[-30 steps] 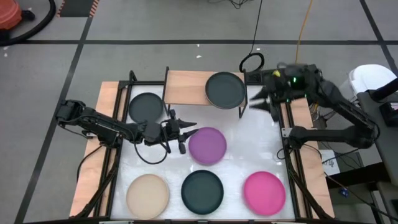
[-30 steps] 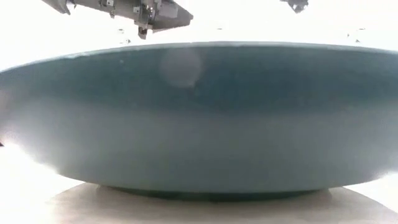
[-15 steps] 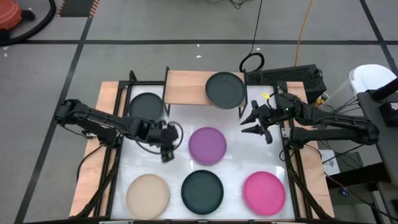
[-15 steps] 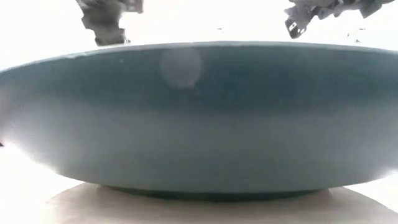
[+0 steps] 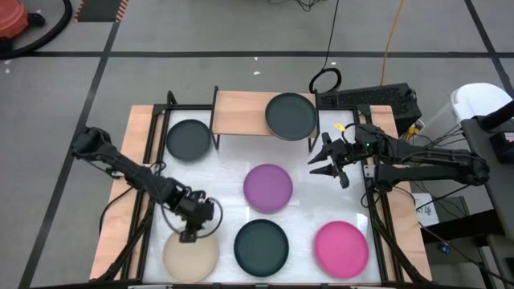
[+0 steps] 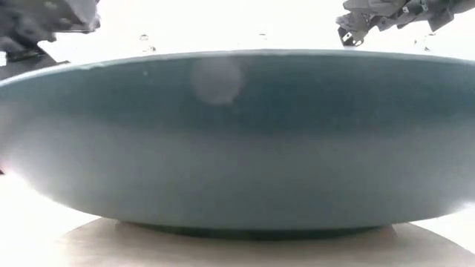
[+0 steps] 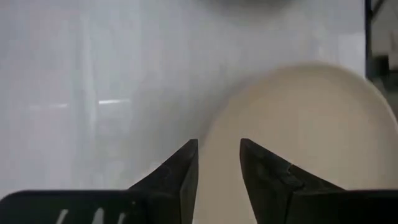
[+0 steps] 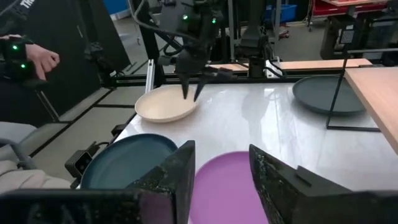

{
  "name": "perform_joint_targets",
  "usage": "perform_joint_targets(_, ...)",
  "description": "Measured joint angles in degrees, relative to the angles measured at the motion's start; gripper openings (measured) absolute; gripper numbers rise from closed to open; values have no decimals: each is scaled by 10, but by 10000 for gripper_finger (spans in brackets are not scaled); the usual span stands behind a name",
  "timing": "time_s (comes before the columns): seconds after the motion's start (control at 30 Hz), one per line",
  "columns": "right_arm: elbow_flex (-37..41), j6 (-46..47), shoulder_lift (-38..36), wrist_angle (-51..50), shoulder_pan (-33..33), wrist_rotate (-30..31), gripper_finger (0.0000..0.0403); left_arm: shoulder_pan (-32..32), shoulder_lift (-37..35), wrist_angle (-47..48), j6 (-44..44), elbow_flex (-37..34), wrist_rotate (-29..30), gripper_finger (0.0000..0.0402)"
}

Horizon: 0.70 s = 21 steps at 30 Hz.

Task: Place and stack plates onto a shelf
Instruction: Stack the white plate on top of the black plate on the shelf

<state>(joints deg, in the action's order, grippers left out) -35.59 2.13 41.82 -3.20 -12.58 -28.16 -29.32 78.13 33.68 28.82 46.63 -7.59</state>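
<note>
Left pincer [image 5: 189,234], fingers slightly spread, hovers over the round beige plate's [image 5: 190,250] rim; right pincer [image 5: 321,163], spread, hangs beside the round purple plate [image 5: 267,187] on the white table [image 5: 229,205].

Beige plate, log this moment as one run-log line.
left pincer: open over beige plate rim | right pincer: open, hovering | shelf: one dark plate

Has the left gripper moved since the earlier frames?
Yes. The left gripper has gone from beside the purple plate toward the table's near edge, over the beige plate's rim.

Shelf [image 5: 241,111] with black plate [image 5: 291,116].
</note>
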Motion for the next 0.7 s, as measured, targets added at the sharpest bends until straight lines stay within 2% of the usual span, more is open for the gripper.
perform_joint_targets(0.33, 0, -6, 0, 15, 0, 0, 132, -19, 0, -13, 13, -49, 26, 122)
perform_joint_targets(0.47, 0, -6, 0, 12, 0, 0, 132, -19, 0, -58, 15, -72, 27, 122)
perform_joint_targets(0.6, 0, -7, 0, 12, 0, 0, 132, -19, 14, -98, 28, -90, 25, 122)
perform_joint_targets(0.7, 0, -13, 0, 13, 0, 0, 132, -15, 31, -96, 35, -93, -1, 122)
